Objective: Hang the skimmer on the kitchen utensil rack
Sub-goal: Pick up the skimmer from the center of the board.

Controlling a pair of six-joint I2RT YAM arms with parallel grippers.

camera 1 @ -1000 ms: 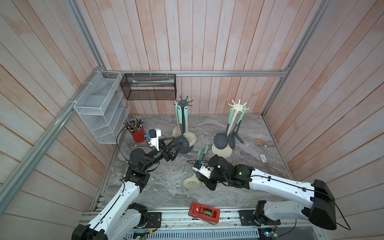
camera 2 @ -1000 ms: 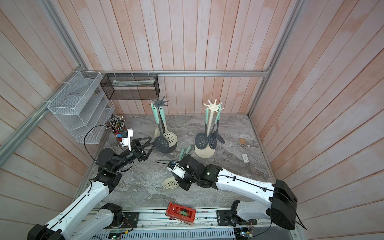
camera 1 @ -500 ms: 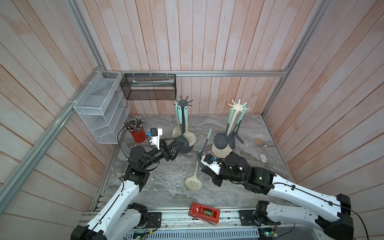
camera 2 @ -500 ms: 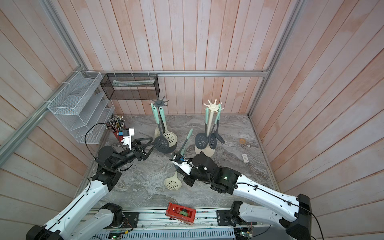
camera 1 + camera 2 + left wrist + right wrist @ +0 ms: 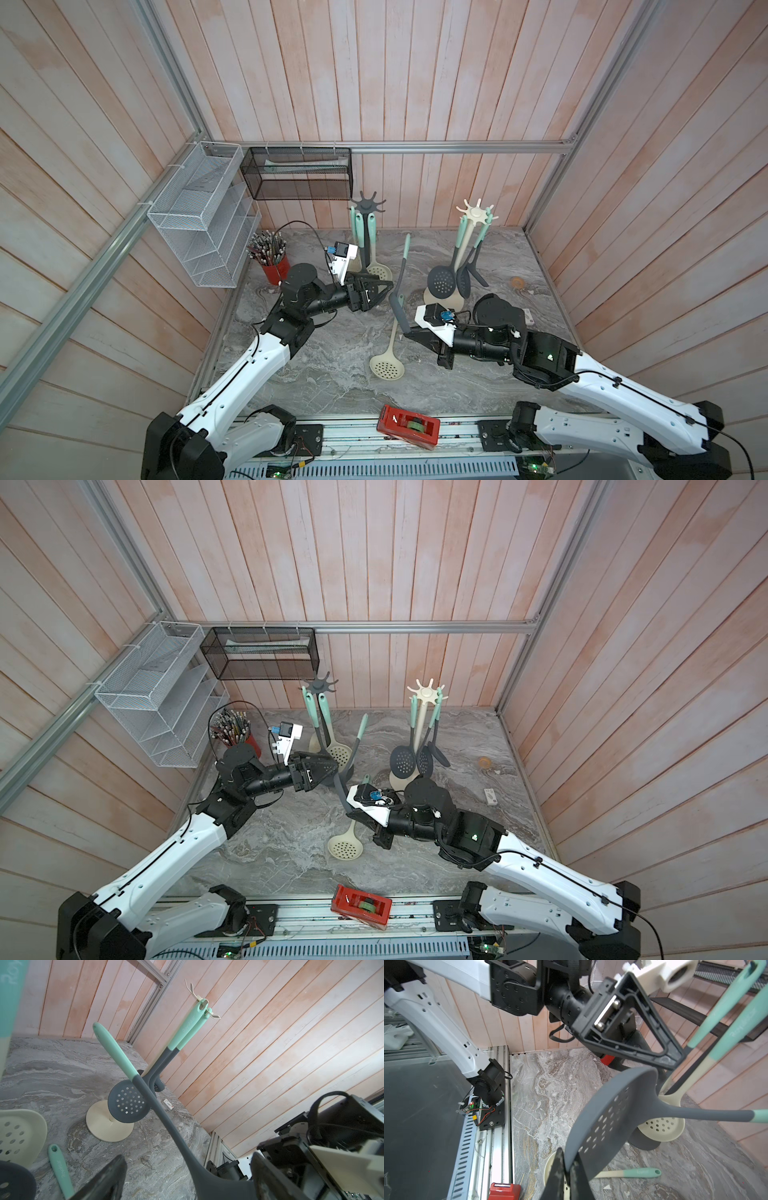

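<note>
My right gripper (image 5: 408,332) (image 5: 566,1165) is shut on the rim of a dark grey skimmer (image 5: 397,309) (image 5: 612,1115) and holds it off the table. Its mint handle (image 5: 405,257) points up and back. The skimmer's neck (image 5: 158,1109) is just in front of the spread fingers of my open left gripper (image 5: 384,289) (image 5: 187,1163). A dark utensil rack (image 5: 365,205) stands just behind the left gripper with utensils hanging on it. A cream rack (image 5: 476,212) (image 5: 110,1126) to its right carries dark utensils. A cream skimmer (image 5: 386,365) lies flat on the marble.
A red pencil cup (image 5: 274,266) stands at the back left under a white wire shelf (image 5: 199,224) and a black mesh basket (image 5: 297,174). A red tape dispenser (image 5: 409,424) sits at the front edge. A small disc (image 5: 517,282) and a card (image 5: 528,318) lie right.
My right gripper has raised the dark skimmer off the table and swung its handle upright, bringing the neck in front of the left gripper's fingers. The left arm moved sideways and the cream skimmer stayed put.
</note>
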